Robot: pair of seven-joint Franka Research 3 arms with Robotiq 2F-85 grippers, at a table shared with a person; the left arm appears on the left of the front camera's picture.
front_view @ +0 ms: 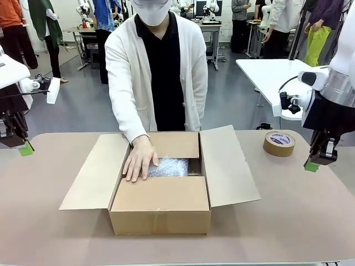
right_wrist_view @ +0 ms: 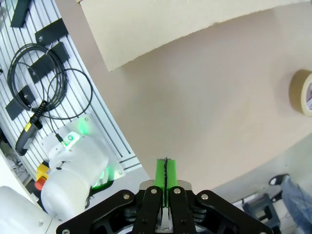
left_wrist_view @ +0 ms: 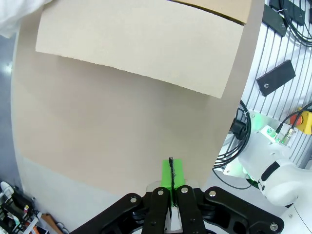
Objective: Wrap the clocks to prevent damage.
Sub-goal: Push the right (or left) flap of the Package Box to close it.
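Observation:
The clocks show as a whitish bubble-wrap bundle [front_view: 168,167] lying inside an open brown cardboard box [front_view: 160,211] at the table's middle. A person across the table rests a hand [front_view: 139,159] on the bundle's left end. My left gripper [front_view: 25,148] hangs shut over the table's far left edge, well away from the box; its green pads [left_wrist_view: 170,173] press together with nothing between them. My right gripper [front_view: 312,164] hangs shut at the right side, close to the tape roll, its pads [right_wrist_view: 166,173] also touching and empty.
A brown tape roll [front_view: 279,143] lies flat at the back right, also seen at the right wrist view's edge [right_wrist_view: 304,92]. The box's side flaps [front_view: 228,166] spread out onto the brown table [front_view: 50,233]. Bare table surrounds the box.

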